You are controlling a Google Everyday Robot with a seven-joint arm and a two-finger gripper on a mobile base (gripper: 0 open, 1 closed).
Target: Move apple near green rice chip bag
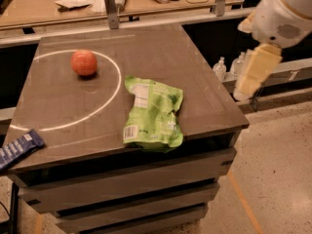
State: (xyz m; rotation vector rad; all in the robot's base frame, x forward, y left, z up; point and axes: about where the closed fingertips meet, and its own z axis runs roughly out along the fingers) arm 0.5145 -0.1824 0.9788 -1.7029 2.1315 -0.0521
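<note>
The apple (84, 62), small, round and orange-red, sits at the back left of the dark table top (195, 72), inside a white painted circle. The green rice chip bag (153, 112) lies flat and crumpled near the table's front edge, right of centre, with its white label and barcode facing up. The apple and the bag are well apart. My gripper (253, 72), a cream part hanging under the white arm housing (285, 13), is in the air off the table's right edge. It is far from the apple and holds nothing that I can see.
A dark blue snack wrapper (19, 147) lies at the table's front left corner. A wooden bench (146, 1) with clutter and metal posts runs behind the table. Bottles (220, 68) stand on a low shelf to the right. Speckled floor lies at the lower right.
</note>
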